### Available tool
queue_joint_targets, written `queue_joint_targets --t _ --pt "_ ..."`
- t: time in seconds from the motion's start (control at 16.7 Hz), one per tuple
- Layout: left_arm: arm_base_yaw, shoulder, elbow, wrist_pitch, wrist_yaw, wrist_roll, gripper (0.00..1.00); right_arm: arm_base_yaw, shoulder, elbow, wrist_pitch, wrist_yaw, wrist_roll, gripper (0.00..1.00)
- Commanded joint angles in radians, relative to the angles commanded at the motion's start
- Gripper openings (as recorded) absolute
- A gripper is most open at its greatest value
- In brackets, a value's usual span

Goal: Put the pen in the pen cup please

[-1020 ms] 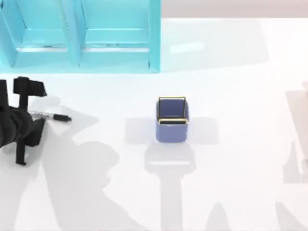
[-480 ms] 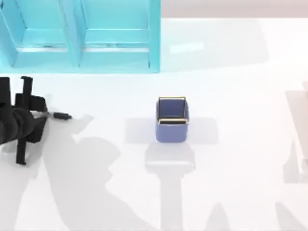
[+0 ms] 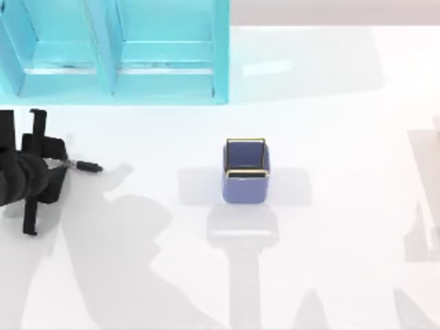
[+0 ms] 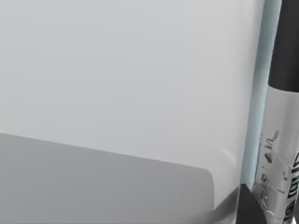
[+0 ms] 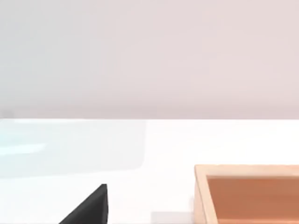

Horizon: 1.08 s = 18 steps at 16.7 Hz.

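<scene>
Left gripper (image 3: 42, 159): at the table's left edge, over the pen; whether its fingers had clamped, I cannot tell.
Pen (image 3: 84, 166): slim grey-white marker, black-capped tip poking out rightward; likely light, stiff, slippery; best held mid-barrel.
Cup (image 3: 245, 172): small square blue-violet, gold-rimmed, mid-table, well apart.
Change: gripper and pen barely shifted since half a second before.
Right arm: parked off right.

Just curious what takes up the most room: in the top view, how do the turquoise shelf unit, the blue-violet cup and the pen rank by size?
1. Large turquoise shelf unit.
2. Small square blue-violet cup.
3. Slim pen, its visible part; the rest is hidden under the left gripper.
</scene>
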Motion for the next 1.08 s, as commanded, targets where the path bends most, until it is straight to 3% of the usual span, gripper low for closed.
queue_joint_targets --t 0.12,0.18,0.54,1.08 --pt "0.0 0.0 0.0 0.0 0.0 0.0 0.0 0.0 0.0 0.0 0.0 0.0 0.0 1.0" --pt "0.018 -0.208 0.03 -0.419 0.012 0.064 0.0 0.0 0.0 0.0 0.0 0.0 0.0 1.0" --pt "0.017 -0.362 0.01 -0.577 0.011 0.065 0.0 0.0 0.0 0.0 0.0 0.0 0.0 1.0" --pt "0.026 -1.049 -0.034 -1.166 0.01 0.063 0.0 0.0 0.0 0.0 0.0 0.0 0.0 1.0"
